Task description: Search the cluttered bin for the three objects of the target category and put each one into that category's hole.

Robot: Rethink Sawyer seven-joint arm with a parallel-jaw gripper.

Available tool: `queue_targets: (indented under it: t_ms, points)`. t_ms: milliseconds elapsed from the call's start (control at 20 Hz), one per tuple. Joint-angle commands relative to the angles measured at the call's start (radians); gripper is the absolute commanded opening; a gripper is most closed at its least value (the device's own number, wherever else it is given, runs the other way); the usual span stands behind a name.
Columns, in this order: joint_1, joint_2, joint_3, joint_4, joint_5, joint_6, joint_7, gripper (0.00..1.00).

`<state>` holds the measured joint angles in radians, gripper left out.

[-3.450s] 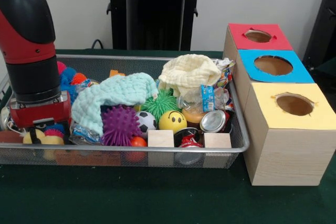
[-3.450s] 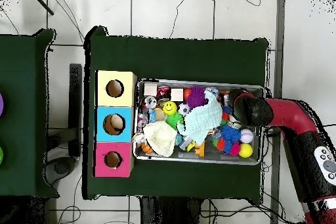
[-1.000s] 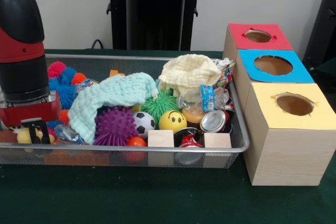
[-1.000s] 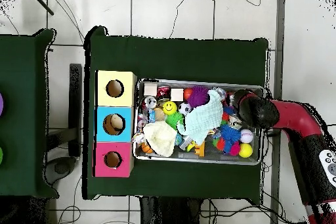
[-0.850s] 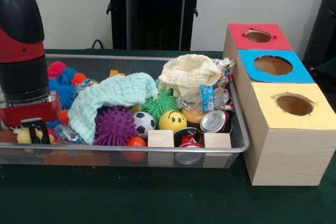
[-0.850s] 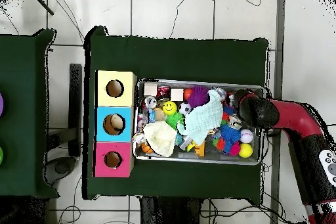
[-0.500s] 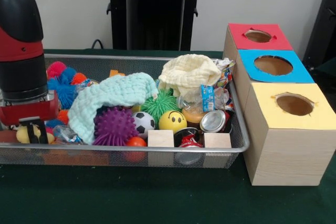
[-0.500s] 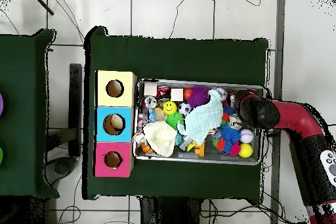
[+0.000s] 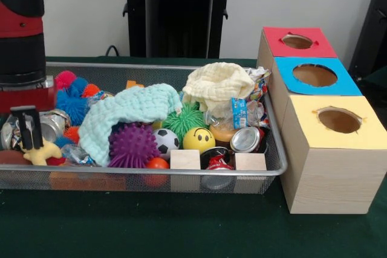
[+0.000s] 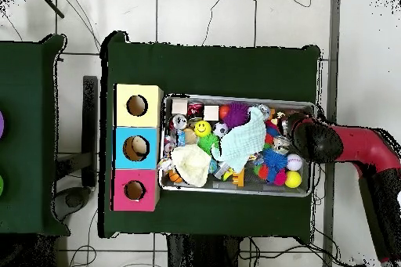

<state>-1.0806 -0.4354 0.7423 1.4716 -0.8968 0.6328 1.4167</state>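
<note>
A small yellow toy [image 9: 41,151], soft-looking with stubby limbs, is at the left end of the wire bin [image 9: 275,164] in the front view, pinched at its top between the dark fingers [image 9: 28,126] of the gripper [image 9: 27,140]; whether it touches the things below cannot be told. Whether it belongs to the target category cannot be judged from the task sentence, which names no category. Right around it lie a crushed silver can [image 9: 51,125], blue and red spiky balls [image 9: 74,106] and crinkled wrappers, and further along the pale green cloth [image 9: 130,108] draped over a purple spiky ball [image 9: 133,144]. To do this lift well, the toy probably needs to rise straight until it clears the bin rim before any sideways travel, since the grip is only on a thin upper part and a snag on the mesh or the can could pull it loose. The three boxes [image 9: 332,149] with red, blue and yellow tops stand beyond the bin's opposite end, so the carry will cross the whole bin. The arm [image 9: 21,34] stands vertical over that corner, wrist pointing straight down; from overhead it reaches across the bin's end wall, partly hiding the toy.
</note>
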Motion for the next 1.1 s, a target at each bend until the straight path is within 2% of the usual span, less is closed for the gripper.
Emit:
queue_targets:
  t_ms: [50,200,450,700,750,900,1100]
  points:
    - [0.015,-0.026,-0.057,0.076,-0.001,0.071,-0.141,0.0]
    - [0.013,-0.002,-0.06,0.07,-0.001,0.062,-0.142,0.0]
    - [0.01,-0.003,-0.061,0.08,0.002,0.049,-0.13,0.0]
    - [0.002,0.041,-0.058,0.064,0.005,0.052,-0.152,0.0]
    - [-0.001,0.046,-0.058,0.065,0.004,0.049,-0.153,1.0]
    - [-0.008,0.05,-0.052,0.068,-0.006,0.023,-0.155,1.0]
    - [-0.013,0.061,-0.056,0.061,-0.067,-0.035,-0.189,1.0]
